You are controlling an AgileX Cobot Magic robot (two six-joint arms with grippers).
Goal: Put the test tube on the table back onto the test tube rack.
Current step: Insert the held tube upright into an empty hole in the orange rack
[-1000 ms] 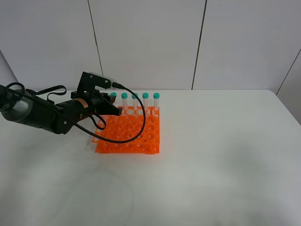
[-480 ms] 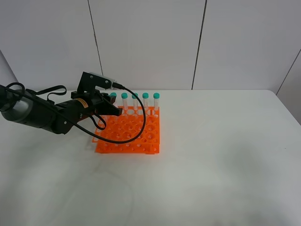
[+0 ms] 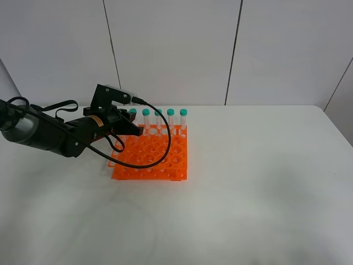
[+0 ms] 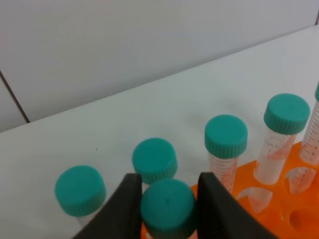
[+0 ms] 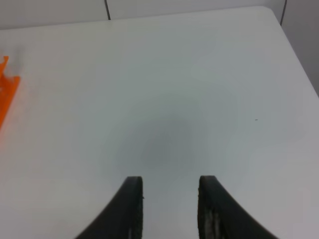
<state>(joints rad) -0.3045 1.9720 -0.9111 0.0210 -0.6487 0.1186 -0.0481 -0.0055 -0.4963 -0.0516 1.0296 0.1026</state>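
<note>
Only the left wrist view shows it — left gripper (image 4: 168,209) clamped on the test tube (image 4: 167,207); right gripper (image 5: 169,209) apart, empty.

A white panelled wall (image 3: 176,49) stands behind the worktop, its panels split by thin dark seams (image 3: 234,52). Teal-capped spare tubes (image 3: 170,117) stand upright in a row at the far side.

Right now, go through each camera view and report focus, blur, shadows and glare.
Exterior high: sharp and evenly lit, soft shadows on the white matte table, none hard. Left wrist: the teal-capped clear tube between the left gripper's black fingers is slightly soft; farther caps look crisper. Right wrist: a diffuse grey shadow ahead of the empty right gripper; the bright orange plastic rack edge is blurred.
</note>
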